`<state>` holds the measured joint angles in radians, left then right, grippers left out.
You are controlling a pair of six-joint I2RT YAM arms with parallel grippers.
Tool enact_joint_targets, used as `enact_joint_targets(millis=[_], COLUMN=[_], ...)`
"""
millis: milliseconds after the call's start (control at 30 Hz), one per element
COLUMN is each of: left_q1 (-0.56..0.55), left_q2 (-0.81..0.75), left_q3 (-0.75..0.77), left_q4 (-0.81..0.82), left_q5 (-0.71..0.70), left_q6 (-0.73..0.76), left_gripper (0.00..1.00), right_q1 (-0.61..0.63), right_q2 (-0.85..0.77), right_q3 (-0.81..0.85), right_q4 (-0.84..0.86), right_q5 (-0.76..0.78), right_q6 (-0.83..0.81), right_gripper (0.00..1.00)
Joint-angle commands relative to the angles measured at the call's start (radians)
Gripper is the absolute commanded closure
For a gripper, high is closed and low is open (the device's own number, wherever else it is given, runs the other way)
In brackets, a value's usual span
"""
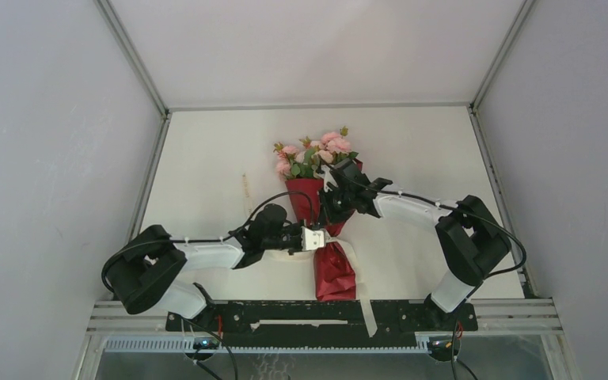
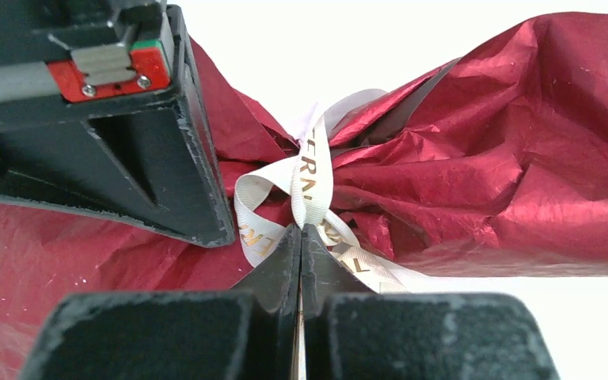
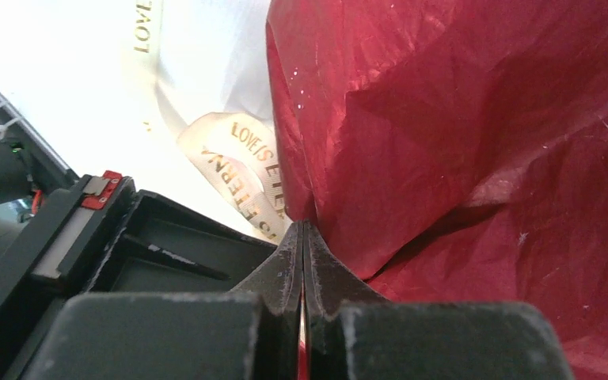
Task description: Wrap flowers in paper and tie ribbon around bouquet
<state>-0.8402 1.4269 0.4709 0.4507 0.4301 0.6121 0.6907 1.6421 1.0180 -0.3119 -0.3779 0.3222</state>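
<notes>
The bouquet lies along the middle of the table, with the pink flowers (image 1: pixel 310 154) at its far end and the dark red paper (image 1: pixel 334 273) pinched to a narrow waist. The cream ribbon (image 2: pixel 310 170) circles that waist, and a loose tail (image 1: pixel 362 289) runs toward the near edge. From the left, my left gripper (image 2: pixel 301 229) is at the waist, shut on the ribbon right at the wrap. Coming from the right, my right gripper (image 3: pixel 302 224) is shut. Its tips press where the ribbon (image 3: pixel 245 162) meets the paper (image 3: pixel 459 142). Whether they pinch anything cannot be told.
The white table (image 1: pixel 206 158) is enclosed by grey walls on the left, right and back. A black and aluminium rail (image 1: pixel 324 318) with the arm bases crosses the near edge. Both grippers (image 1: pixel 314 238) (image 1: pixel 334 210) crowd together at the bouquet's waist.
</notes>
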Motion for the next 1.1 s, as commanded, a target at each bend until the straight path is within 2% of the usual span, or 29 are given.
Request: enact_joint_targets(millis=[0, 167, 400, 567, 800, 933, 1067], left_q1=[-0.007, -0.007, -0.007, -0.009, -0.035, -0.04, -0.04], left_q2=[-0.018, -0.01, -0.006, -0.012, -0.042, -0.02, -0.003], left_q3=[-0.016, -0.014, -0.012, -0.014, -0.018, -0.015, -0.015], left_q4=[0.01, 0.017, 0.017, 0.018, -0.036, -0.02, 0.052], left_q5=[0.047, 0.056, 0.06, 0.103, 0.246, 0.201, 0.082], left_q6=[0.088, 0.148, 0.163, 0.145, 0.149, 0.145, 0.083], left_gripper=[1.0, 1.0, 1.0, 1.0, 1.0, 1.0, 1.0], right_q1=[0.01, 0.008, 0.016, -0.026, -0.038, -0.04, -0.039], right_q2=[0.012, 0.014, 0.025, 0.012, 0.017, 0.026, 0.038], right_q3=[0.05, 0.051, 0.047, 0.034, 0.016, -0.003, -0.014], right_q4=[-0.066, -0.107, -0.135, -0.136, -0.185, -0.172, -0.129], right_q5=[0.097, 0.144, -0.041, -0.181, -0.194, -0.166, -0.218], right_q6=[-0.044, -0.053, -0.104, -0.111, -0.143, -0.143, -0.137], right_gripper=[0.98, 0.98, 0.98, 0.98, 0.97, 0.96, 0.95])
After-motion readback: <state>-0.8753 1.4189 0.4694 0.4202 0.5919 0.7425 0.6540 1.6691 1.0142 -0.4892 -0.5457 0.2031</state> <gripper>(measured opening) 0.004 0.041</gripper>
